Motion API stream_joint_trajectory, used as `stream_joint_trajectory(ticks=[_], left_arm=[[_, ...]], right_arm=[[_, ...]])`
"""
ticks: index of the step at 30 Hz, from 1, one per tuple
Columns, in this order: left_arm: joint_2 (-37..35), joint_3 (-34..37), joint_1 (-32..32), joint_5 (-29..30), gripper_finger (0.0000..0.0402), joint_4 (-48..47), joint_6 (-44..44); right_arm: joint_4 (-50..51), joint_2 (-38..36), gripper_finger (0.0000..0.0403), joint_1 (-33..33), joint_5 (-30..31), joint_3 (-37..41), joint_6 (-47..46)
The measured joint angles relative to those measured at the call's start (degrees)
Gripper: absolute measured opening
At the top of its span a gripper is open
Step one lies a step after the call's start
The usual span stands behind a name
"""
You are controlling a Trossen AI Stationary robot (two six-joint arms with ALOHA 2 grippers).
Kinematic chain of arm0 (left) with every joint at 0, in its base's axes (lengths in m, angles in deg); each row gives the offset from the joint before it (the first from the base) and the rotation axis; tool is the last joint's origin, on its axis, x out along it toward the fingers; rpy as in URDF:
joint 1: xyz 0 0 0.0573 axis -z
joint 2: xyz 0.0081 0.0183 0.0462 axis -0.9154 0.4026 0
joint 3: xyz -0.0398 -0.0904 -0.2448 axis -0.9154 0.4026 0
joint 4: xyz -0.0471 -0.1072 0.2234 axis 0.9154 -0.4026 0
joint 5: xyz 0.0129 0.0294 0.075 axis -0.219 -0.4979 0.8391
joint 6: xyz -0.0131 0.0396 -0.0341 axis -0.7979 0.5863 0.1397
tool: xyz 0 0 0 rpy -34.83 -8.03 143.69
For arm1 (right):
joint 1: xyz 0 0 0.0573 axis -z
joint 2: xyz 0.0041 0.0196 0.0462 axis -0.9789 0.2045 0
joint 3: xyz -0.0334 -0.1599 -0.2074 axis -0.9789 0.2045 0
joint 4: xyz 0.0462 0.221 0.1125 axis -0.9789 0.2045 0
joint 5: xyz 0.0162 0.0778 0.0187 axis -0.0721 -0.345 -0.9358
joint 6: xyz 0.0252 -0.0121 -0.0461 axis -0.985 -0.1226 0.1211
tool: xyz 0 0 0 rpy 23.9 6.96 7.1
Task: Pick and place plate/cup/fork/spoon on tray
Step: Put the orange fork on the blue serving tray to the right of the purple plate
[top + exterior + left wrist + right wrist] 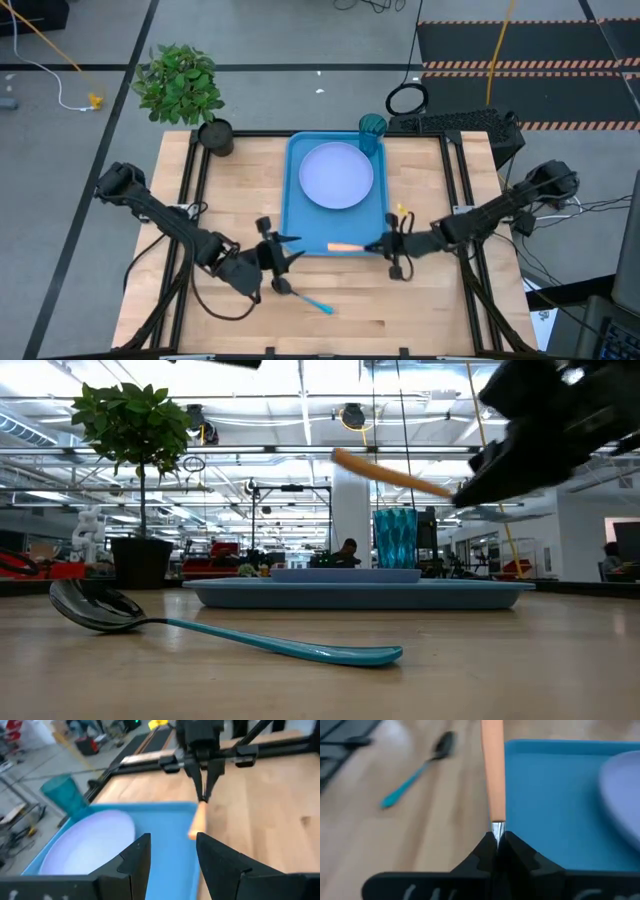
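The blue tray (pixel 300 215) lies at the table's middle, with the lavender plate (pixel 336 175) flat in it. The teal cup (pixel 372 130) stands upright at the tray's far right corner. The spoon (pixel 300 295), with its light-blue handle, lies flat on the wood near the tray's near left corner, and also shows in the low view (pixel 230 635). My right gripper (pixel 374 246) is shut on the fork (pixel 346 247) over the tray's near rim. My left gripper (pixel 285 255) is open and empty by the tray's near left corner, facing the fork (pixel 197 820). My right gripper pinches the fork's silver metal part (pixel 498 826), just past the orange handle, between its two fingertips; the tines are hidden in the fingers. The fingers come slanting down from the table's right, in line with the fork. The handle (pixel 390 475) sticks out leftward, lifted clear, its free end higher.
A potted plant in a black pot (pixel 214 136) stands at the table's far left corner. Bare wood lies near the spoon and right of the tray (pixel 430 300). Black frame rails (pixel 455 180) run along the table's sides.
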Motion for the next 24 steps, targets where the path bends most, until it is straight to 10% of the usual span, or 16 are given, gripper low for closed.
stream_joint_trajectory(ticks=[24], left_arm=[[-0.1, 0.0, -8.1, 0.9, 0.0161, -12.4, -3.3]], right_arm=[[-14.9, 23.1, 0.0013, 22.2, -13.7, -6.1, 13.6]])
